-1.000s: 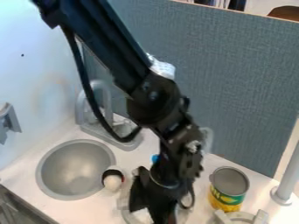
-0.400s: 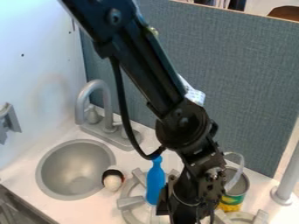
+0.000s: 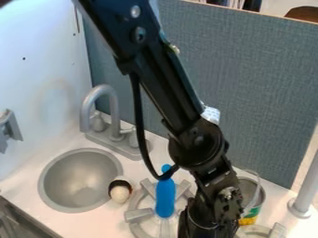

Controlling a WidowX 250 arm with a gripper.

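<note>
Item: grey fitting point(image 3: 9, 128), fixed to the white wall point(image 3: 43, 60) at far left. Item: round grey sink point(image 3: 79, 179), set into the white bench point(image 3: 102, 224). Item: grey faucet point(image 3: 99, 92) with a curved neck, mounted behind the sink. Item: small rounded object point(image 3: 120, 190), dark and reddish above, pale below, at the sink's right rim. Item: grey burner grate point(image 3: 140, 214), spoked. Item: blue-handled utensil point(image 3: 165, 197), lying over that grate, its handle towards the partition, a greyish shaft towards the near edge. Item: black end effector point(image 3: 202, 224), hanging low over the bench, just right of the utensil; whether its two sides stand apart, together or clamped on something, I cannot tell. Item: can point(image 3: 253, 197), yellow and green label, partly behind the arm. Item: second grate point(image 3: 277, 230), near the can. Item: grey post point(image 3: 304, 190), round base, far right. Backdrop: blue-grey partition point(image 3: 267, 93).
</note>
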